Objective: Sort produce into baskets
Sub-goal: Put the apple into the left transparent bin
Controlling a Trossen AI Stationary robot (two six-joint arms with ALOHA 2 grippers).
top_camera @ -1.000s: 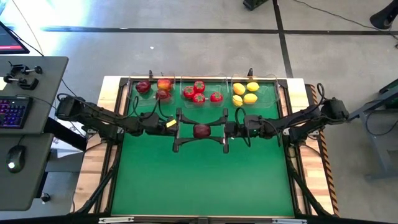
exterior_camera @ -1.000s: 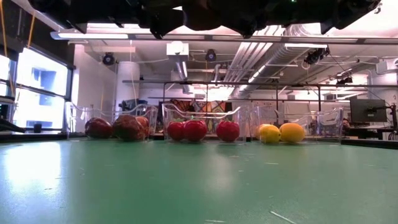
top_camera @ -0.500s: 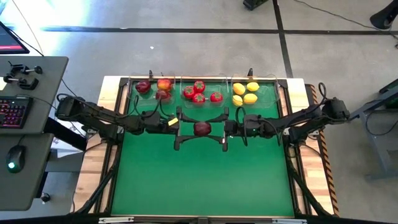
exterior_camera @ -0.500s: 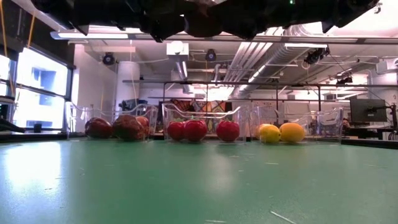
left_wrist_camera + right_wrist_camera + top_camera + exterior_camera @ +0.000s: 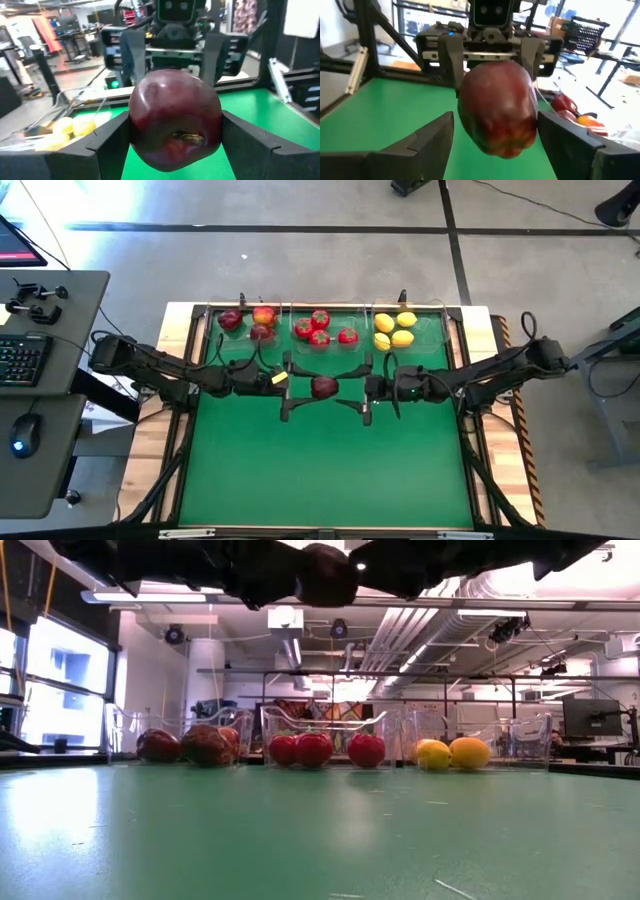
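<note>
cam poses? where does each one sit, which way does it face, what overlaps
High: overhead, straight down; both arms, apple, three bins.
Low: table height, level across mat to bins; arms along top edge.
Left wrist: faces right gripper; own fingers against apple.
Right wrist: faces left gripper; own fingers apart beside it.
Shared: both wrists see the same apple from opposite sides.

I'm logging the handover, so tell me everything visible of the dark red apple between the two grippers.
The dark red apple is smooth and glossy like plastic, with a brownish dimple and orange-yellow mottling at one end. It hangs above the green mat, in front of the middle basket, clamped by the left gripper. The open right gripper flanks it.
</note>
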